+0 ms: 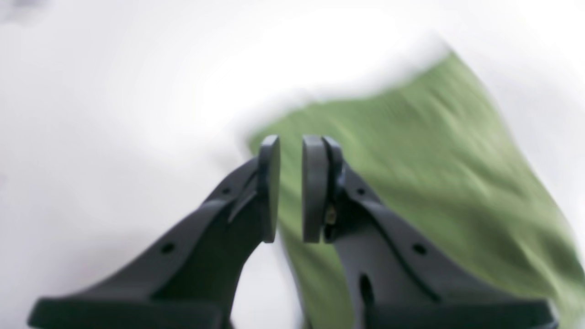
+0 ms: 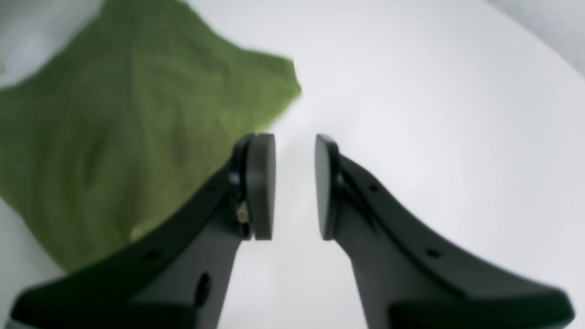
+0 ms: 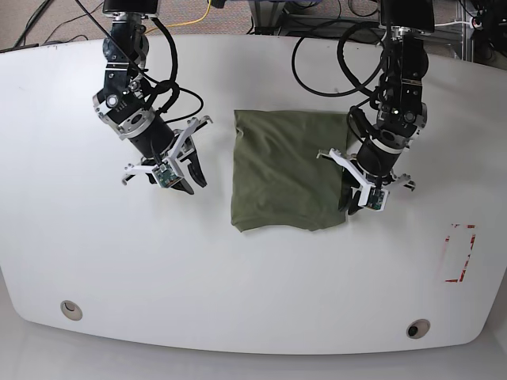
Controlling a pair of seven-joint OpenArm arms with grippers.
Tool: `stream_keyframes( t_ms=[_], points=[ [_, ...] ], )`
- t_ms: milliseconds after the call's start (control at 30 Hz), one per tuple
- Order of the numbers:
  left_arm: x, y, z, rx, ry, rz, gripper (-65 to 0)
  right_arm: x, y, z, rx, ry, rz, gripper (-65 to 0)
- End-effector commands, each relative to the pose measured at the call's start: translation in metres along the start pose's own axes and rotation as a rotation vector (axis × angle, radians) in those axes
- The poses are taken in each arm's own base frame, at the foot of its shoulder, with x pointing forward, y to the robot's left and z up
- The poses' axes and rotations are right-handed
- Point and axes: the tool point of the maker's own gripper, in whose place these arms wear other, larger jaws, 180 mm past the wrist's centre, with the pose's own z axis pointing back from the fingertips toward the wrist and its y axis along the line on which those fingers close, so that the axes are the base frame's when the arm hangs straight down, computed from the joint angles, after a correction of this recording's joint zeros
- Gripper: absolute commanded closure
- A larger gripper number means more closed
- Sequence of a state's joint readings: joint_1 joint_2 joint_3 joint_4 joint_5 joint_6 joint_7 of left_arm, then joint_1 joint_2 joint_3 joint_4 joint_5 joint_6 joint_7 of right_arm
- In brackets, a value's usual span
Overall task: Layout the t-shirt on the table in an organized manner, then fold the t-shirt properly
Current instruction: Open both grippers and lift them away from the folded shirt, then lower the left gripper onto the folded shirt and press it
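Your olive-green cotton t-shirt lies folded in a rectangle mid-table on the glossy white tabletop. At its three o'clock edge your left gripper hovers, jaws narrowly parted, empty. At nine o'clock, your right gripper, jaws slightly spread, holds nothing.

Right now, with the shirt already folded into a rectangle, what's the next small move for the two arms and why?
Probably draw both arms back away from the t-shirt and leave it as it lies, since the folding is done. The shirt lies as a neat rectangle on the table, and both sets of jaws stand slightly apart, holding nothing. The right gripper hangs off the cloth's left side, over bare table.
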State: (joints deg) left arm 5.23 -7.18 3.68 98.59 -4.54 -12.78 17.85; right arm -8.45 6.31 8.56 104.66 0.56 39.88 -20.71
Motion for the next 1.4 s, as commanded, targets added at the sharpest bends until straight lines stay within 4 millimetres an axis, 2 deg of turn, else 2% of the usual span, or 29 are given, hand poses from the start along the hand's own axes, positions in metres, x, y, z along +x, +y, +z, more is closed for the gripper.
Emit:
stream_keyframes(
  t_ms=[0, 100, 200, 333, 533, 600, 767, 1067, 1233, 1300, 1367],
  points=[
    [0.015, -0.009, -0.004, -0.013, -0.119, -0.015, -7.5, 0.009, -0.007, 0.001, 0.01, -0.095, -0.007, -14.4],
    [0.016, -0.009, -0.004, 0.011, -0.193, -0.027, -7.5, 0.004, -0.008, 0.002, 0.017, -0.149, -0.037, -14.4],
    [0.003, -0.006, 0.003, 0.041, -0.202, -0.024, -7.5, -0.007, -0.013, 0.007, -0.009, -0.18, -0.072, -14.4],
    [-0.015, -0.001, 0.021, 0.054, -0.202, -0.023, -7.5, -0.03, -0.027, 0.022, -0.101, -0.191, -0.107, -14.3],
    [-0.049, -0.004, 0.053, 0.036, -0.116, -0.047, -7.5, -0.064, -0.026, 0.054, -0.187, -0.18, -0.156, -14.0],
    [-0.058, -0.008, 0.066, 0.023, -0.09, -0.053, -7.5, -0.077, -0.016, 0.064, -0.196, -0.161, -0.188, -14.0],
    [-0.074, -0.018, 0.104, 0.0, -0.029, -0.057, -7.5, -0.094, 0.005, 0.092, -0.215, -0.119, -0.24, -14.0],
    [-0.094, -0.029, 0.163, 0.006, 0.074, -0.032, -7.5, -0.11, 0.052, 0.129, -0.156, -0.043, -0.316, -14.0],
    [-0.089, -0.036, 0.175, -0.004, 0.079, -0.022, -7.5, -0.11, 0.068, 0.138, -0.121, -0.028, -0.337, -14.0],
    [-0.082, -0.036, 0.172, -0.004, 0.057, -0.004, -7.8, -0.109, 0.07, 0.138, -0.112, -0.032, -0.337, -14.0],
    [-0.07, -0.032, 0.16, 0.002, 0.011, 0.003, -8.1, -0.107, 0.069, 0.138, -0.112, -0.036, -0.335, -14.0]
  ],
)
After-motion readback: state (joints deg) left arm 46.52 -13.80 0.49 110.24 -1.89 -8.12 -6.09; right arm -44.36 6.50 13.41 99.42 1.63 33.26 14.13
